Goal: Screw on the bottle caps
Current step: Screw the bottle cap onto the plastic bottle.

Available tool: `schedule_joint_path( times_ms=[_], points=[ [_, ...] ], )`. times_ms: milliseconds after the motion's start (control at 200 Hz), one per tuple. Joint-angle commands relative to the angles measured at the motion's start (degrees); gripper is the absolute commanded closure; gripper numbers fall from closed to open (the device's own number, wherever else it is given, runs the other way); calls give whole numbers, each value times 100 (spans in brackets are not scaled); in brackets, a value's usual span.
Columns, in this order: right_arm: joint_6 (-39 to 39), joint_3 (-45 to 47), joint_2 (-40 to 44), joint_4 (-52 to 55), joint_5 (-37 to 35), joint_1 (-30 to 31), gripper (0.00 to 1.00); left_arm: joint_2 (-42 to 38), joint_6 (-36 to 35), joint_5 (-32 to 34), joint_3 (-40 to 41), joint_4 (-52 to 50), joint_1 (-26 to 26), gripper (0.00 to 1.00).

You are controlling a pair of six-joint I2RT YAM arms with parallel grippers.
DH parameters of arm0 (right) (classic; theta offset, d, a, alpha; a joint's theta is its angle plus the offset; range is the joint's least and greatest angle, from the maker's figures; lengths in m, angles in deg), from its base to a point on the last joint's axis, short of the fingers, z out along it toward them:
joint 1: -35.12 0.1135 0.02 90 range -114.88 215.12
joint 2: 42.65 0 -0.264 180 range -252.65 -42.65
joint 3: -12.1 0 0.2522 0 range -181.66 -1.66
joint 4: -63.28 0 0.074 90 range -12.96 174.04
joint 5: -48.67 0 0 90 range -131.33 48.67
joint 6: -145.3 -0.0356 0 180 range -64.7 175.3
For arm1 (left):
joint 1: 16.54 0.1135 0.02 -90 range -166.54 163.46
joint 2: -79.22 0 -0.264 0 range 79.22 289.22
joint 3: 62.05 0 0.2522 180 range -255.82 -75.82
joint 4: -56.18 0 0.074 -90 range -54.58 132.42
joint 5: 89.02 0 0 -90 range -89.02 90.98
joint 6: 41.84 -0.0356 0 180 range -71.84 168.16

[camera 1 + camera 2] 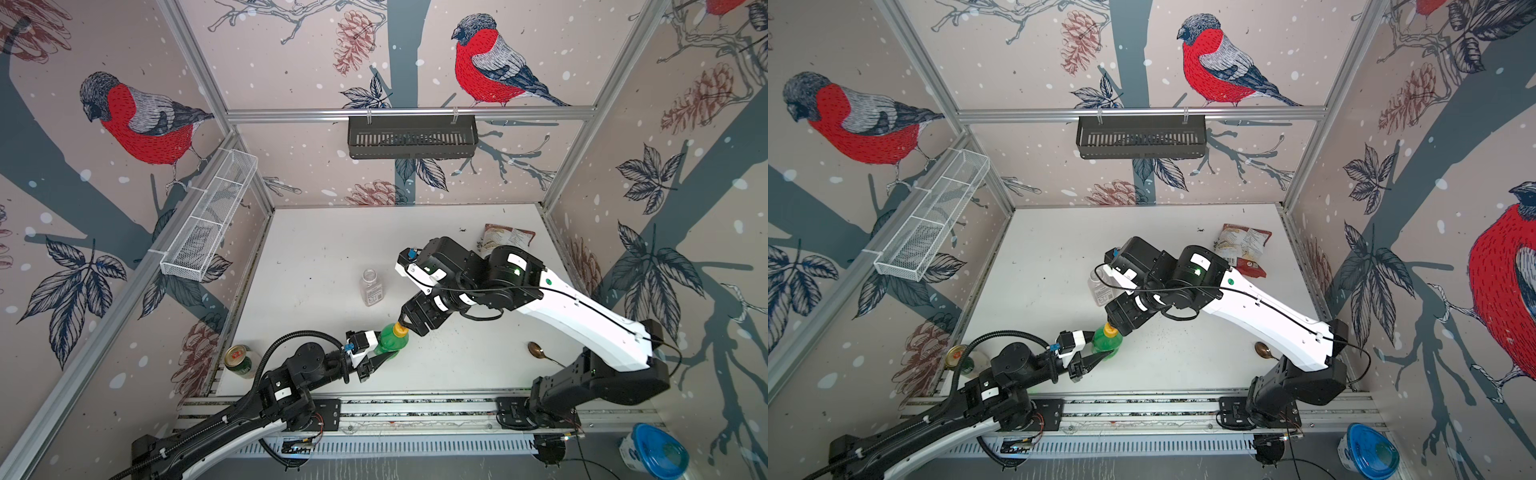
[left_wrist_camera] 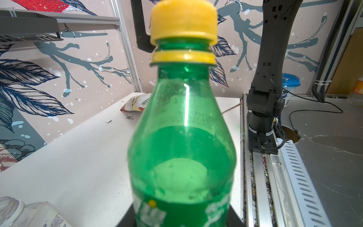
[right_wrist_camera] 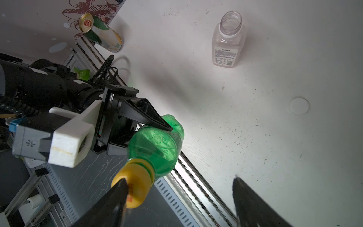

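We hold the green bottle (image 1: 392, 337) neck up at the near edge of the bench (image 1: 316, 257). The left gripper (image 1: 385, 351) has its fingers pinching the bottle's lower body. The yellow cap (image 2: 183, 21) sits on the neck, but a band of green shows between it and the yellow ring below. We judge it only partly wound on.

The right gripper (image 3: 179, 181) stands at the cap with fingers spread wide. One finger touches the cap's side and the other is well apart, so nothing is gripped there. We should centre those fingers about the cap, close on its ribbed side, and turn about the bottle's own axis with a light press down. The left grip must be firm enough that the bottle does not spin along or the cap go on crooked.

The green bottle holds liquid. The clear bottle (image 3: 227, 39) stands open-mouthed mid-bench and looks empty, with the white cap (image 3: 299, 105) lying flat well apart from it. The black basket (image 1: 411, 137) and the wire basket (image 1: 210, 216) show nothing inside.
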Motion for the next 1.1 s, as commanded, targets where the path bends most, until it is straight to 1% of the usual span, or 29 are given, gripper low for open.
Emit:
schedule_joint_path(
  times_ms=[0, 245, 430, 585, 700, 815, 886, 971, 1096],
  points=[
    [19, 77, 23, -9, -13, 7, 15, -19, -35, 1, -10, 414, 0, 79],
    [41, 23, -5, 39, -20, 41, 15, -10, -35, -4, -9, 411, -1, 79],
    [206, -537, 23, 342, -217, 90, 16, -7, -35, -4, -9, 362, -1, 79],
    [658, -931, 98, 616, -425, 352, 16, 41, -24, -88, -26, 308, -1, 79],
    [935, -573, 390, 400, -446, 477, 19, 82, -30, -148, -57, 222, 0, 79],
    [1348, -141, 749, 140, -146, 587, 20, 126, -1, -348, -70, 139, 4, 79],
    [1699, 242, 1023, -33, -13, 594, 23, 166, 35, -424, -88, 116, -11, 79],
    [2093, 584, 1318, -287, 104, 595, 29, 209, 27, -499, -88, 111, -41, 80],
    [2775, 825, 1550, -296, 263, 596, 29, 218, 26, -557, -36, 122, -95, 80]
  ],
)
